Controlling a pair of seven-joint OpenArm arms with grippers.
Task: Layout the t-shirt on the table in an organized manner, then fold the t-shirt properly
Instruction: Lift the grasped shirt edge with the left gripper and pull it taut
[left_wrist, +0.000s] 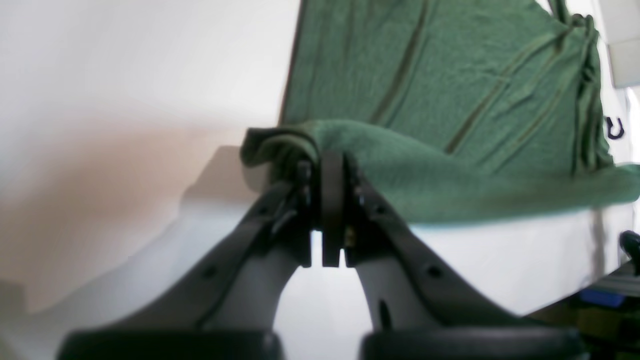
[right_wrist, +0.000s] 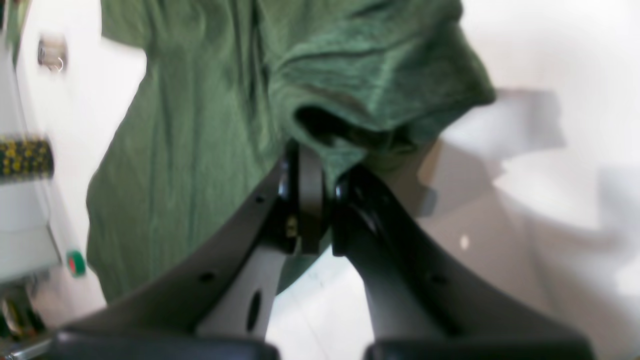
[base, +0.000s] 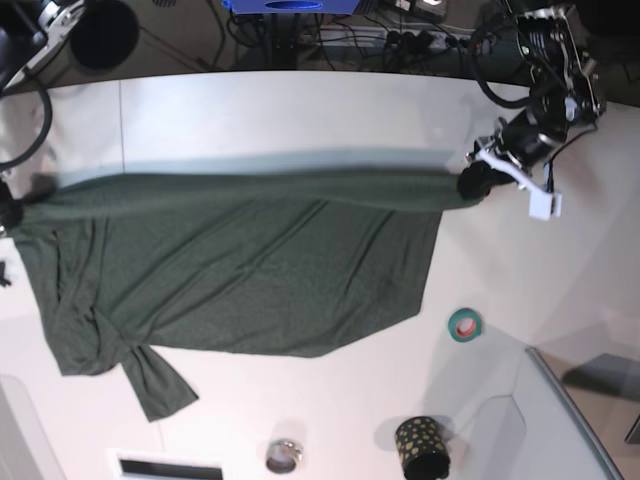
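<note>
Both claws I ran were clenched on the t-shirt (base: 240, 270), left gripper (left_wrist: 330, 165) at base view's right and right gripper (right_wrist: 320, 172) at its left edge, stretching a long side edge taut while the rest draped across the table (base: 300, 110).

The t-shirt (base: 240, 270) is plain dark green; the table (base: 300, 110) is white; the tape roll (base: 463, 324) is teal with red inside; the cup (base: 422, 445) is black with yellow dots.
</note>
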